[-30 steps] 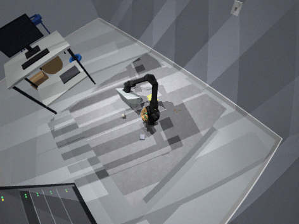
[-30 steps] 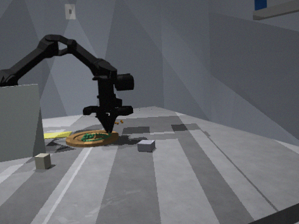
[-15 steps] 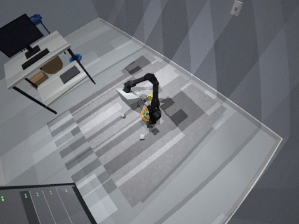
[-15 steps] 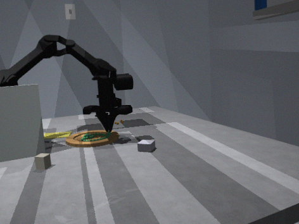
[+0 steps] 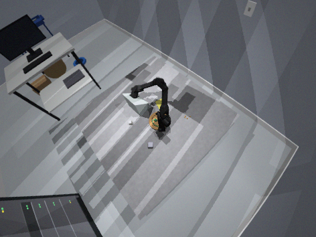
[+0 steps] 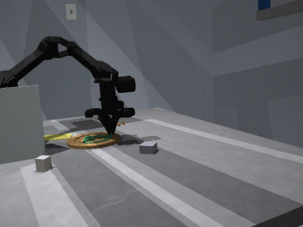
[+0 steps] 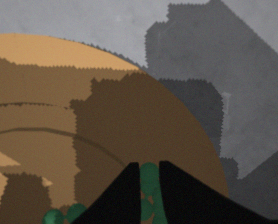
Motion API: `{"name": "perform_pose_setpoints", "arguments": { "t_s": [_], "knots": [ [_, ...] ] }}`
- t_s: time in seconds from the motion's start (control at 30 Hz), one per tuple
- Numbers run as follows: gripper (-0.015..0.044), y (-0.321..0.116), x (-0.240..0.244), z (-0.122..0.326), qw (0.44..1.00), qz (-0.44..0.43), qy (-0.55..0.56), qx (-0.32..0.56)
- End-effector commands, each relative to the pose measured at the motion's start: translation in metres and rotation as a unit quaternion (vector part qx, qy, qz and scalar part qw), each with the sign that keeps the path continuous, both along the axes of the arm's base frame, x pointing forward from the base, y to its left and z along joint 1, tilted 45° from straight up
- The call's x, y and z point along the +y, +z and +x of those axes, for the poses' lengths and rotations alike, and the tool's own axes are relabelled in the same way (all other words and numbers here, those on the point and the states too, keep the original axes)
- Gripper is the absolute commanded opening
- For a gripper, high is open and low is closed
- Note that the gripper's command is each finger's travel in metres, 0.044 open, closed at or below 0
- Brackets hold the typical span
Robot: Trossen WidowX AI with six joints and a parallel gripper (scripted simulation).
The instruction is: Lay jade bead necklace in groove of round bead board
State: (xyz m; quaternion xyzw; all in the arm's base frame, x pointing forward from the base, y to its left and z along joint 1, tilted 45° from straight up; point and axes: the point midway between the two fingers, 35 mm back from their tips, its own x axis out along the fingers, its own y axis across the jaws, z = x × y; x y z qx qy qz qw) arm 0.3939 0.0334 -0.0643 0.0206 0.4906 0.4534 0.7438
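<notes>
The round wooden bead board [image 5: 151, 126] [image 6: 72, 143] [image 7: 125, 107] lies flat, with thin groove lines in the wrist view. The jade bead necklace [image 5: 154, 120] [image 6: 87, 140] [image 7: 53, 217] lies on it, bunched on the side away from the gripper in the exterior view, with strands running toward the fingertips. My gripper [image 6: 112, 133] [image 7: 148, 170] points down at the board's edge area, its tips low over the wood. It is shut on green beads of the necklace, which show between the fingertips. The fingers hide part of the necklace, and whether beads sit in the groove is unclear.
A pale upright panel [image 5: 137, 102] [image 6: 19, 122] stands near the arm. A yellow patch [image 5: 159, 102] [image 6: 59, 136] lies behind the board. A whitish cube [image 5: 130, 122] [image 6: 43, 164], a lavender block [image 5: 150, 145] [image 6: 148, 147] and small orange bits [image 6: 123, 123] lie around it.
</notes>
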Motion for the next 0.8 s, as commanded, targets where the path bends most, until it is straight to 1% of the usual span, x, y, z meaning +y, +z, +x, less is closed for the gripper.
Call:
{"name": "perform_pose_setpoints", "arguments": {
  "t_s": [0.0, 0.4, 0.77],
  "knots": [
    [0.0131, 0.0001, -0.0001, -0.0001, 1.000, 0.000, 0.000, 0.000],
    [0.0440, 0.0009, -0.0006, -0.0013, 1.000, 0.001, -0.001, 0.004],
    [0.0440, 0.0054, -0.0051, -0.0020, 1.000, 0.003, -0.001, 0.006]
  ]
}}
